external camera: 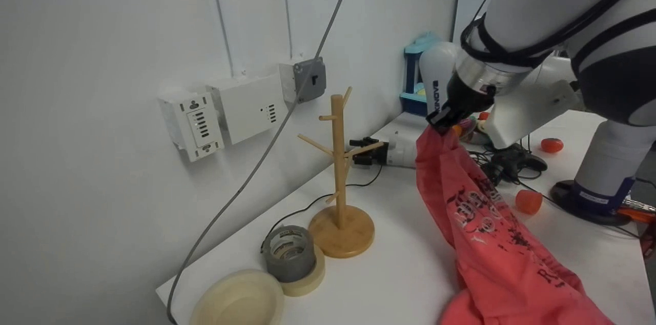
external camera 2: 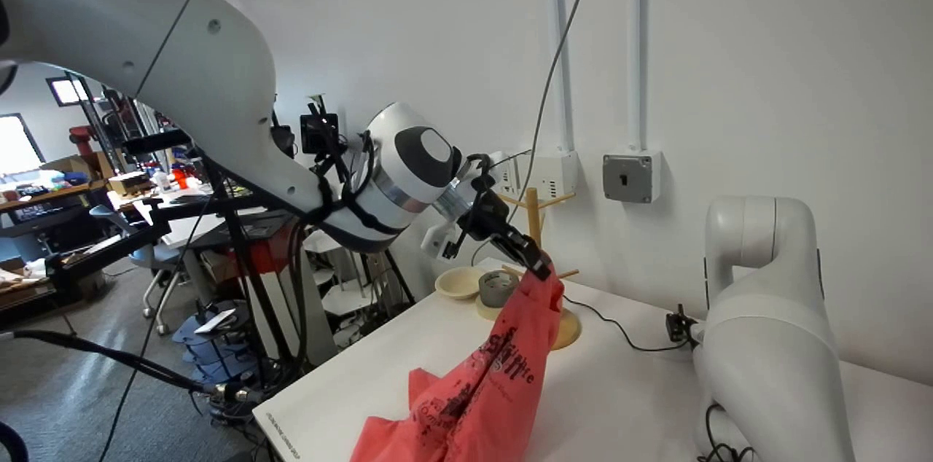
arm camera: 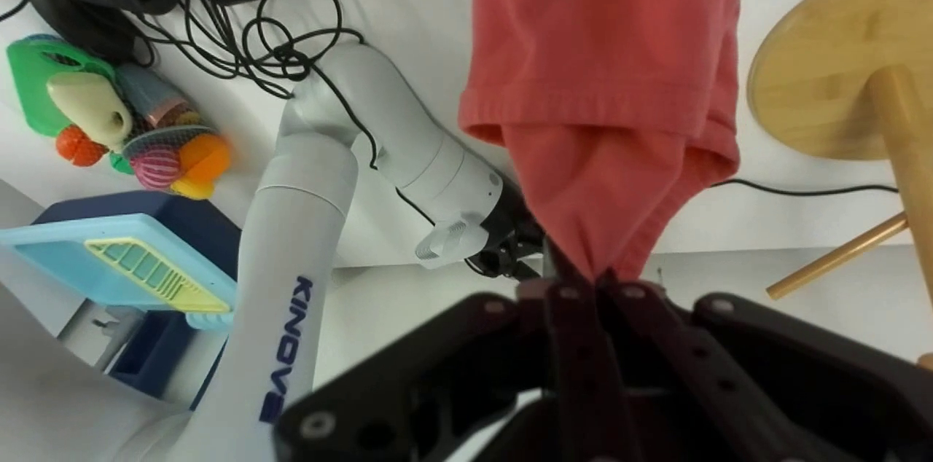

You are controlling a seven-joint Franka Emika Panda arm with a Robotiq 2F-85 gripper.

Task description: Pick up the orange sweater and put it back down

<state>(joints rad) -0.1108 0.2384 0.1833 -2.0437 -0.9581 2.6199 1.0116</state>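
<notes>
The orange sweater is a coral-red garment with a dark printed graphic. My gripper is shut on one end of it and holds that end above the white table. The sweater hangs in a long slanting fold from the fingertips. Its lower part spreads toward the bottom edge in both exterior views and is cut off there. In an exterior view the gripper and the sweater stand in front of the mug tree. In the wrist view the gripper's fingertips pinch a gathered point of the sweater.
A wooden mug tree stands near the wall, beside tape rolls and a cream bowl. A second white arm rests on the table. An orange cup, a black controller with cables and colourful toys lie around.
</notes>
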